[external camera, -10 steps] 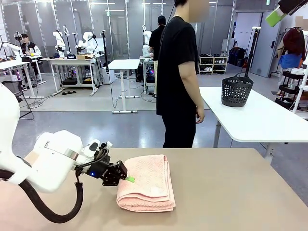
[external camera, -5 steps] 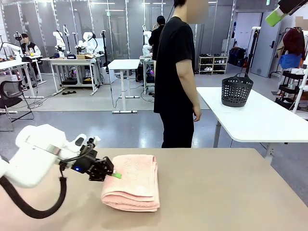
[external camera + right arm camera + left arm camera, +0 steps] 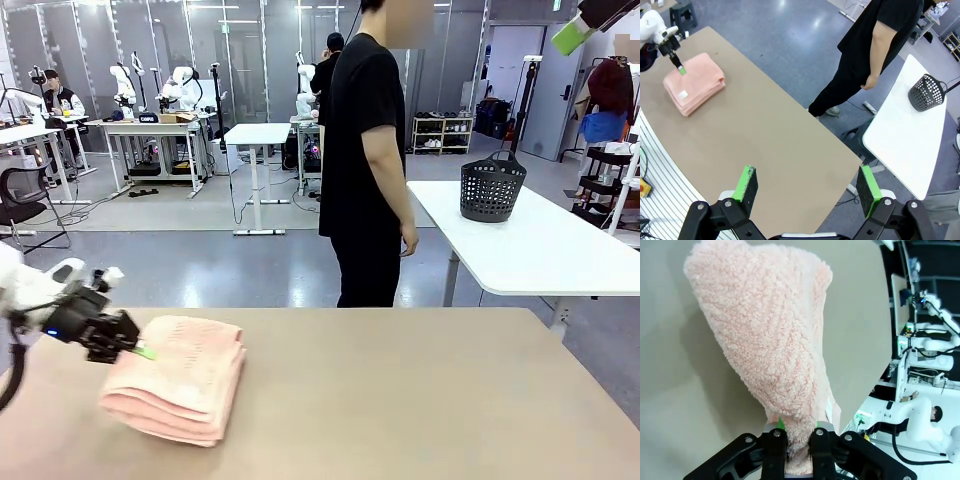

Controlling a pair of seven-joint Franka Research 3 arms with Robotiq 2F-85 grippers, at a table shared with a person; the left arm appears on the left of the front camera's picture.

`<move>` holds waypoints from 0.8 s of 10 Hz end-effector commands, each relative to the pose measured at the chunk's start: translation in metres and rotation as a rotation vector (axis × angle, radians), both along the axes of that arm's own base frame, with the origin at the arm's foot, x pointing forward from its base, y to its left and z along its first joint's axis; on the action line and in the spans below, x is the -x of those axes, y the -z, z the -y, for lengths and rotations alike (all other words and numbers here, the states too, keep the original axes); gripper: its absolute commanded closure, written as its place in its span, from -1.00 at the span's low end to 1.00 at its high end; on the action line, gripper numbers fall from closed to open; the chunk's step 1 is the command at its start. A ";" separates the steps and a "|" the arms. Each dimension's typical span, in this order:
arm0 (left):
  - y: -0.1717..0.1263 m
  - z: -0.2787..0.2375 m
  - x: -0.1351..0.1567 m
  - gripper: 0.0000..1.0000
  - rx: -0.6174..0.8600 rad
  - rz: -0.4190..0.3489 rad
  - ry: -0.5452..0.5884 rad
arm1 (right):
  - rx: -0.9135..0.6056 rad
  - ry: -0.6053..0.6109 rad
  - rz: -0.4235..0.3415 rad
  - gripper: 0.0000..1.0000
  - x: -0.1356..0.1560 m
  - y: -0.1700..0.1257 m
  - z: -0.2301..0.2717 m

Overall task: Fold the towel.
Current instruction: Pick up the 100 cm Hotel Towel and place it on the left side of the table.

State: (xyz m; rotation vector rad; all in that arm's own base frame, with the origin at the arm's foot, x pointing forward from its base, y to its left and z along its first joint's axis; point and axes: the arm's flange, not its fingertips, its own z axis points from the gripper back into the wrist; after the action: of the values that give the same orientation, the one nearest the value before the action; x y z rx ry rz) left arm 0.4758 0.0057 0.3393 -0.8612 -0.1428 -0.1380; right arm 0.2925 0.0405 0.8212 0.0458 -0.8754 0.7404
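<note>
1. The pale salmon-pink terry cloth towel (image 3: 178,380) lies folded into a thick stack on the brown desk (image 3: 420,400), near the desk's left end on the robot's side.
2. The left end effector (image 3: 140,350) is clenched on the towel's left edge; in the left wrist view its black fingers (image 3: 774,450) pinch a bunch of the pink cloth (image 3: 770,350) between them, and the cloth spreads away from them over the desk.
3. To the right of the towel the whole brown surface is bare up to the far edge and the right side, so there is much free room there.
4. The right end effector (image 3: 807,187) hangs high above the desk, released, its green pads (image 3: 746,185) wide apart with nothing between them. In the front view, a green pad of it (image 3: 573,36) shows at the top right corner.
5. A person in black clothes (image 3: 368,170) stands just beyond the far edge of the desk, turned sideways.
6. Behind, a dark plastic basket (image 3: 492,187) stands on a white table (image 3: 540,245), well apart from the brown desk.
7. The left arm is cut off by the picture's left edge, and the stacked layers of the towel show along its near edge.
</note>
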 end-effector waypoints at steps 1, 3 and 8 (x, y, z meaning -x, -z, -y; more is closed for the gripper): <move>-0.020 -0.037 -0.014 1.00 0.007 -0.020 -0.034 | -0.004 0.014 -0.001 -1.00 0.001 0.000 0.000; -0.028 -0.086 -0.024 1.00 0.003 -0.037 0.001 | -0.004 0.014 -0.001 -1.00 0.001 0.000 0.000; -0.014 -0.153 -0.034 1.00 -0.159 -0.130 -0.001 | -0.004 0.014 -0.001 -1.00 0.001 0.000 0.000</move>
State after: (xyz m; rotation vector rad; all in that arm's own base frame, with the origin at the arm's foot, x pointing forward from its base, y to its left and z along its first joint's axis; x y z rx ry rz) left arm 0.5047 0.1563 0.3476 -0.7183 -0.0437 -0.1001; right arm 0.2925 0.0404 0.8212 0.0460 -0.8755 0.7404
